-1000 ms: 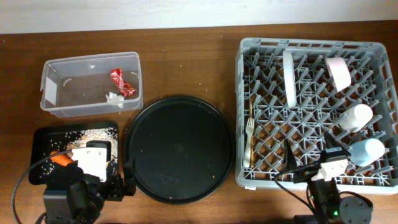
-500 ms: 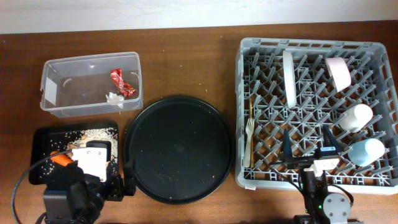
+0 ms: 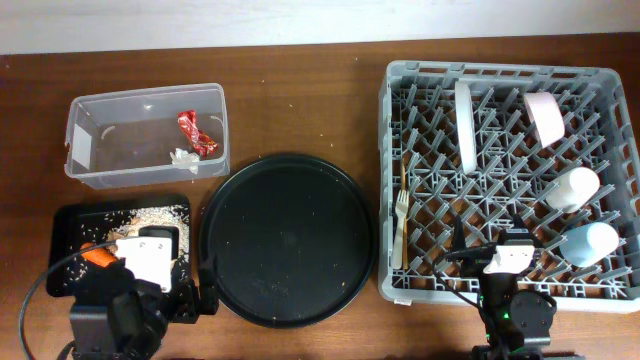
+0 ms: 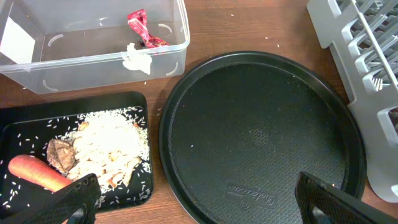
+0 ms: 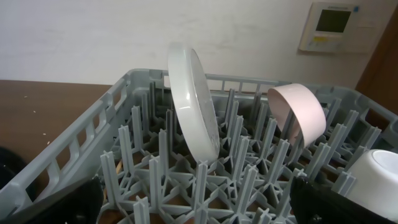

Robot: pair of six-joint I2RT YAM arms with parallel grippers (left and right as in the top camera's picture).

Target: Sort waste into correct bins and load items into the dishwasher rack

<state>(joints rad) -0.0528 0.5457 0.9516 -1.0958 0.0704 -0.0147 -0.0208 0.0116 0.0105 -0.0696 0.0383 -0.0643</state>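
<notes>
At far left the clear tub (image 3: 145,135) sits on the table (image 3: 300,100), with the red wrapper (image 3: 197,132) and the tissue (image 3: 184,157) lying inside near its right end, close together. Just in front of it the black tray (image 3: 66,222) holds crumbs (image 4: 112,146), with the carrot (image 4: 37,173) at its near left and the brown scrap (image 4: 61,154) touching the carrot's end. The left gripper (image 4: 202,205) hangs over the near side of that tray and the round tray (image 3: 290,240) beside it, jaws spread wide, nothing between them. The round tray lies between the black tray and the rack (image 3: 400,290). In the rack, the chopsticks (image 3: 404,190) and the fork (image 3: 399,225) lie along the left side, the plate (image 3: 465,125) stands on edge among the pegs at the back, and the bowl (image 3: 545,115) leans on edge to its right. The right gripper (image 5: 199,205) hovers at the rack's near edge, jaws wide and empty. The pale cup (image 3: 572,187) and the blue cup (image 3: 590,243) lie tipped at the right side, the blue one nearer
</notes>
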